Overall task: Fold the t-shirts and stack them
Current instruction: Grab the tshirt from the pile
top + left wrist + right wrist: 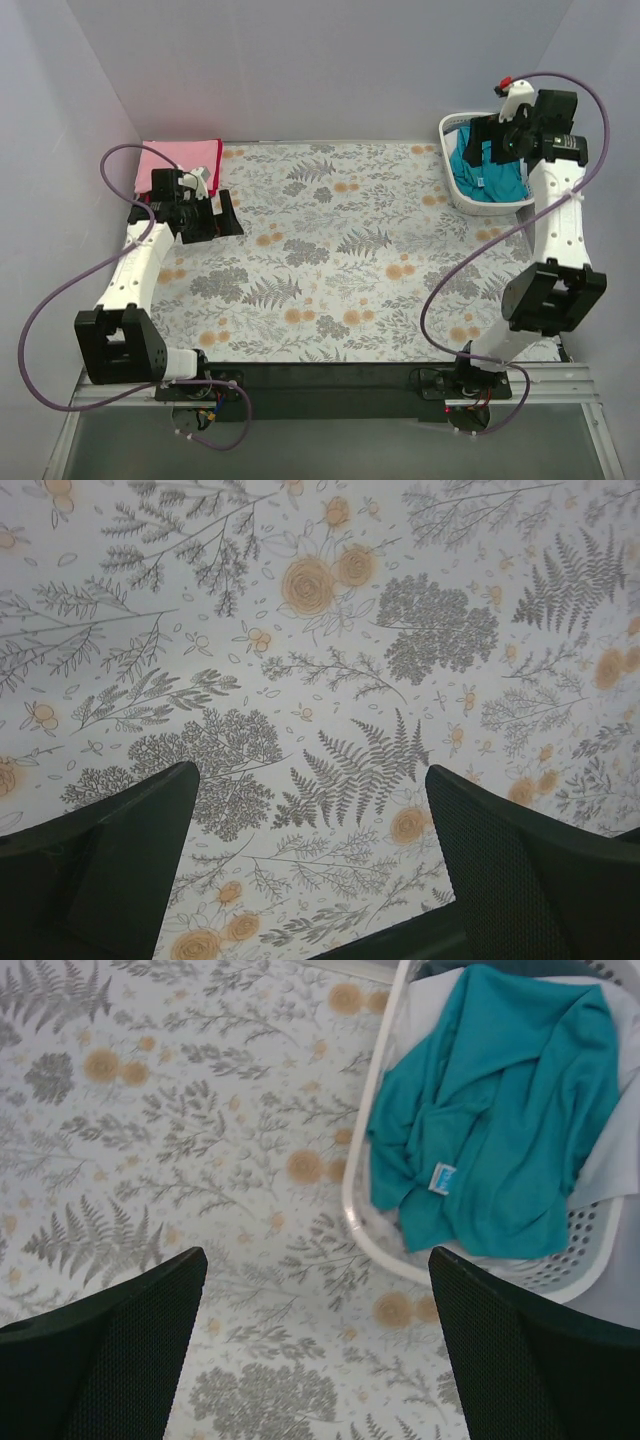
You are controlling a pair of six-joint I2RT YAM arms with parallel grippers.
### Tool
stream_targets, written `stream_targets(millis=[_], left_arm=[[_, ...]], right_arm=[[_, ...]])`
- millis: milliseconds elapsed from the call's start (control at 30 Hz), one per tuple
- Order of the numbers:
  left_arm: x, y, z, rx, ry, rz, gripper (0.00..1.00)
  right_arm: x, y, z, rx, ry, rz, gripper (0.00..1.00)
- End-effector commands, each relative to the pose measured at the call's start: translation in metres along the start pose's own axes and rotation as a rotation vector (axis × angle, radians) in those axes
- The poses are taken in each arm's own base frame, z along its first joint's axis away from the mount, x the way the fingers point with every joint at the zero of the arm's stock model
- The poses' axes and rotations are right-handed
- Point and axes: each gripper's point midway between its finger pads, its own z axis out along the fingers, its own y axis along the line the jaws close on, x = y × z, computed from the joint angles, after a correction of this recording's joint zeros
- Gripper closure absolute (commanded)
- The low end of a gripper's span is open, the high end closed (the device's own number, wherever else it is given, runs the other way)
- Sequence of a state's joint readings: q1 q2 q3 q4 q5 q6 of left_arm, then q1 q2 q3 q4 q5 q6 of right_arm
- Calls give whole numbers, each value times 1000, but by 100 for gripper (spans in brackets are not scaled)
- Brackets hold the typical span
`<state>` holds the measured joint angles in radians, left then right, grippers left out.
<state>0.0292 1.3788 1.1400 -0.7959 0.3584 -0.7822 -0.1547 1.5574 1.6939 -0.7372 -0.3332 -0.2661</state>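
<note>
The floral table (pixel 330 260) lay under me. At its far right corner the white basket (pixel 362 1160) held the crumpled teal shirt (pixel 490 1140). At the far left the pink shirt (pixel 175 158) lay over the red shirt (pixel 218 163). My left gripper (pixel 310 775) and right gripper (pixel 317 1255) gaped wide, holding nothing.

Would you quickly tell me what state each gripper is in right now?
Left gripper: open, holding nothing.
Right gripper: open, holding nothing, near the basket with the teal t-shirt.

White left arm (pixel 135 265) and right arm (pixel 560 215) with black joints, looping purple cables (pixel 424 315), black mesh-textured gripper fingers (pixel 520 870)
</note>
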Motion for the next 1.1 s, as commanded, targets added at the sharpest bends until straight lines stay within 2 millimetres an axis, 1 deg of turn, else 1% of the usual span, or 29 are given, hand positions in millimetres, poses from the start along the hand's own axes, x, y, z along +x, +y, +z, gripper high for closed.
stream_targets(millis=[0,33,67,133,167,233,267,300,333,367,433,500,533,567,600,667,767,867,967,1033,1067], left_arm=[[-30,-32,-43,103,-202,108,3],[-33,-35,-47,112,-224,120,3],[-35,-37,-50,118,-237,127,2],[-40,-39,-55,118,-254,134,2],[-41,-38,-55,111,-251,132,2],[-41,-36,-52,101,-231,124,2],[-41,-35,-52,95,-227,126,2],[-40,-34,-51,90,-220,126,2],[-41,-33,-51,87,-222,130,2],[-40,-33,-51,83,-220,133,2],[-41,-31,-51,74,-226,140,2],[-41,-33,-52,87,-230,155,2],[-39,-35,-52,99,-228,156,2],[-40,-37,-53,111,-235,160,2],[-40,-37,-53,111,-238,161,2],[-40,-39,-53,116,-235,162,2],[-42,-38,-52,115,-231,157,2],[-44,-37,-51,109,-230,152,2],[-44,-37,-51,111,-226,150,2],[-45,-37,-50,110,-224,149,2],[-45,-37,-51,109,-225,149,2]], right_arm=[[-21,-38,26,49,4,-3,2],[-40,-51,27,86,-29,-18,2],[-30,-62,51,83,10,-4,2],[-31,-80,68,113,19,-2,2],[-26,-91,88,120,38,7,2],[-22,-107,105,146,52,14,2],[-15,-116,121,153,67,20,2],[-11,-121,128,160,75,23,2],[-7,-130,134,184,78,23,2],[3,-135,144,185,97,27,2],[14,-143,154,195,107,34,2],[35,-148,166,194,145,39,2],[39,-152,169,208,149,34,2],[51,-156,173,214,168,39,2],[58,-155,174,210,182,44,2],[67,-162,177,214,191,57,3],[84,-164,181,187,213,94,10],[100,-164,187,165,240,117,11],[111,-164,191,149,260,127,13],[114,-164,193,146,265,128,15],[116,-164,195,144,268,128,20]])
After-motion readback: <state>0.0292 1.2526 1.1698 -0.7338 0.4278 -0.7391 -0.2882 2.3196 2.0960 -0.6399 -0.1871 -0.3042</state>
